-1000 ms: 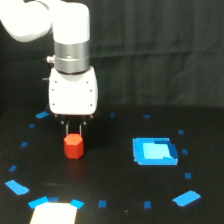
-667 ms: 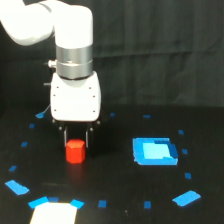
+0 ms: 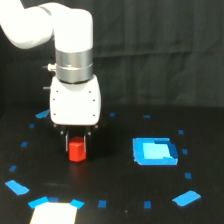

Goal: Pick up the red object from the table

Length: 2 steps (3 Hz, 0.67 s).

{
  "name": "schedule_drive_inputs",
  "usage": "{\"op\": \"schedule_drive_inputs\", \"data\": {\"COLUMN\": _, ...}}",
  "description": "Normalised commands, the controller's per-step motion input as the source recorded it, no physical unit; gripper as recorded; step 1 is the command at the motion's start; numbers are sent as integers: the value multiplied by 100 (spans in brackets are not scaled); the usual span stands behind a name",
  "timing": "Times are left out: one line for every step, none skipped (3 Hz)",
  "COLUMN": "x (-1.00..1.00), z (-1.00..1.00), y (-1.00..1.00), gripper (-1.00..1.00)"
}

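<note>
The gripper (image 3: 76,143) hung low over the desk (image 3: 115,190), its dark fingers (image 3: 67,141) set narrowly either side of the red block (image 3: 77,150), which stood on the desk; whether they gripped it was unclear. The blue square (image 3: 154,151) lay well apart at the block's 3 o'clock.

bare table (image 3: 115,175) around red object (image 3: 77,150), blue square (image 3: 155,151) well apart
</note>
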Motion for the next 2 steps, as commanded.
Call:
{"op": "schedule_drive_inputs", "data": {"x": 92, "z": 100, "y": 69, "gripper": -100}}
{"op": "schedule_drive_inputs", "data": {"x": 89, "z": 100, "y": 54, "gripper": -45}}
